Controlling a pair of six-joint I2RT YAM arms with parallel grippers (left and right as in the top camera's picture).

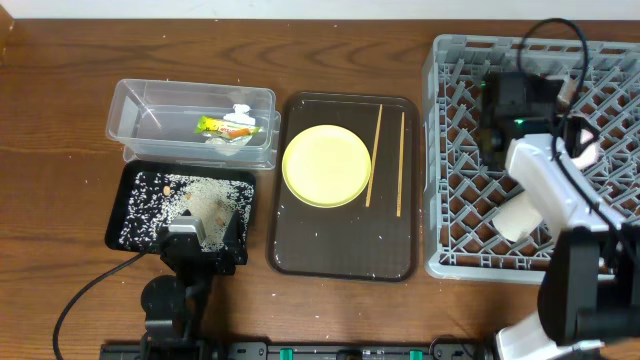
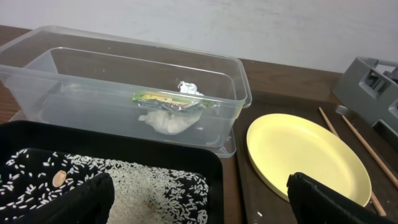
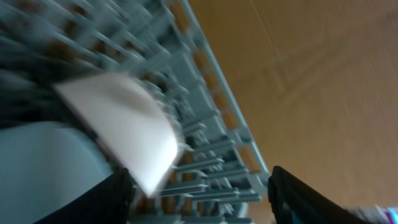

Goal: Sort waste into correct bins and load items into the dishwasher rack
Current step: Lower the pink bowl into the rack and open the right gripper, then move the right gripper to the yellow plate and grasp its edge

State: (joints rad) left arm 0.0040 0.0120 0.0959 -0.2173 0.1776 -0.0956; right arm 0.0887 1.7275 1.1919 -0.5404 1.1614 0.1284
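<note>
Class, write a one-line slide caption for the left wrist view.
Clear tub holding snack wrapper and crumpled paper; black tray of rice crumbs in front; yellow plate at right.

1. A wooden table of reddish-brown grain fills the overhead frame from edge to edge. In the left wrist view it shows as a dark band across the upper right, and in the right wrist view, blurred, as the orange-brown upper right half.
2. A dark brown tray, rectangular with rounded corners and a raised rim, lies flat on the table at the centre of the overhead frame, its long sides running top to bottom. In the left wrist view its surface shows at lower right.
3. A white wall spans the top of the left wrist view.
</note>
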